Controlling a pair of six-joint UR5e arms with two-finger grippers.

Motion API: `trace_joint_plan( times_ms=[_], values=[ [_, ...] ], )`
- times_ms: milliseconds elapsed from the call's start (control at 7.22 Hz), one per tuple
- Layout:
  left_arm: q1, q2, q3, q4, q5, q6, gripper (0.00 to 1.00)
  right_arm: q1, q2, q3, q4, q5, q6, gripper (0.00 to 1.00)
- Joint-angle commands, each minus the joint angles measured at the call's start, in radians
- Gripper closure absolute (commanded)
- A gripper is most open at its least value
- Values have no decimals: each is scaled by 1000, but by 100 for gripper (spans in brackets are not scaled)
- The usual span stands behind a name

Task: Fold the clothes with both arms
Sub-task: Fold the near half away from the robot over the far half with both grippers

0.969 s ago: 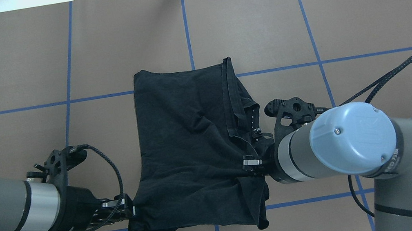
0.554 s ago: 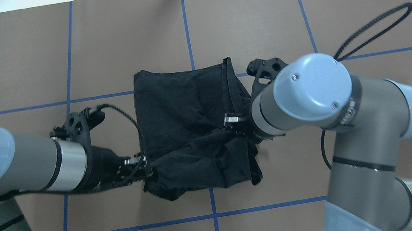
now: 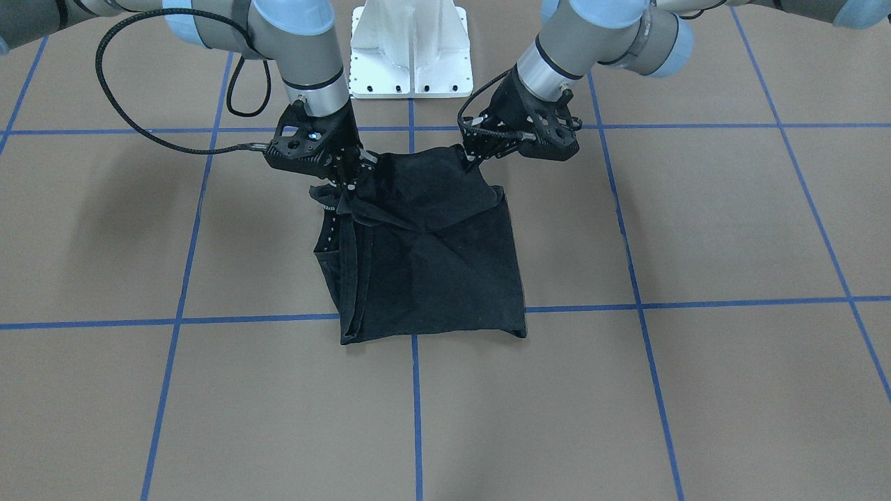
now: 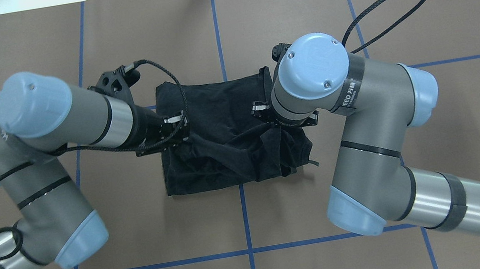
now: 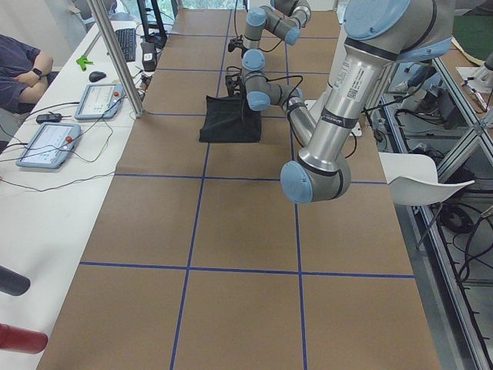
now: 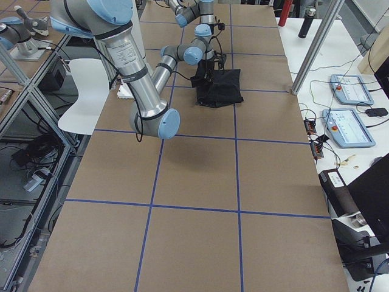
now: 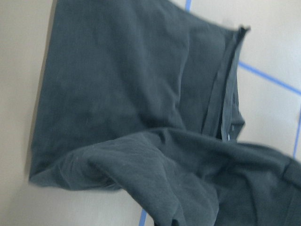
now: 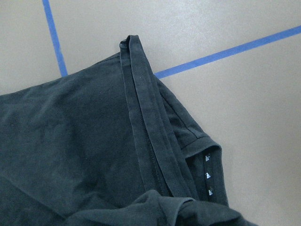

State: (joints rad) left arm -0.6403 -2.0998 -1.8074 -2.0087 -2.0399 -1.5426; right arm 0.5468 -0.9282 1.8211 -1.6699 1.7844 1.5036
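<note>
1. Overhead exterior and front-facing views: the black T-shirt [image 4: 216,104] lies at the middle of the tabletop [image 4: 299,24], astride the blue tape lines [image 4: 473,56].
2. The left claw [image 4: 176,125] is closed on the shirt's near left corner. The right claw [image 4: 263,114] is closed on a bunch of cloth at the near right side. Both hold their cloth raised above the flat layer.
3. Progress, as judged: the shirt is already narrowed to a rectangle, with stacked hems and the white-dotted neck tag [image 8: 207,175] along its right side. The near-to-far fold looks only just begun, since the held edge hangs over the near end of the flat part and slack cloth sags on the robot's side.
4. Left to do: carry the held edge to the far edge, lay it down, let go and draw back.
5. Edges: the far edge lies flat and straight, just beyond a cross line. The right side is thicker and more rumpled than the left, so that corner may land unevenly.
6. Room: bare tabletop shows beyond the far edge and to both sides. The white pedestal base [image 3: 411,42] stands well apart on the near side.
</note>
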Motion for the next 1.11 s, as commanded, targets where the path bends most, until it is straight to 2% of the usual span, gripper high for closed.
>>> trace_joint_plan(
  times_ms=[0, 415, 831, 969],
  values=[
    [-65, -64, 121, 2, 0, 85, 100, 21, 49, -84, -1, -2, -19, 100],
    [-127, -117, 256, 1, 4, 169, 100, 64, 74, -176, 2, 0, -89, 100],
    [-130, -178, 390, -12, 64, 202, 100, 91, 81, -340, 221, 0, -94, 100],
    [-130, -184, 416, -13, 82, 219, 100, 96, 84, -359, 232, 0, -97, 100]
  ],
)
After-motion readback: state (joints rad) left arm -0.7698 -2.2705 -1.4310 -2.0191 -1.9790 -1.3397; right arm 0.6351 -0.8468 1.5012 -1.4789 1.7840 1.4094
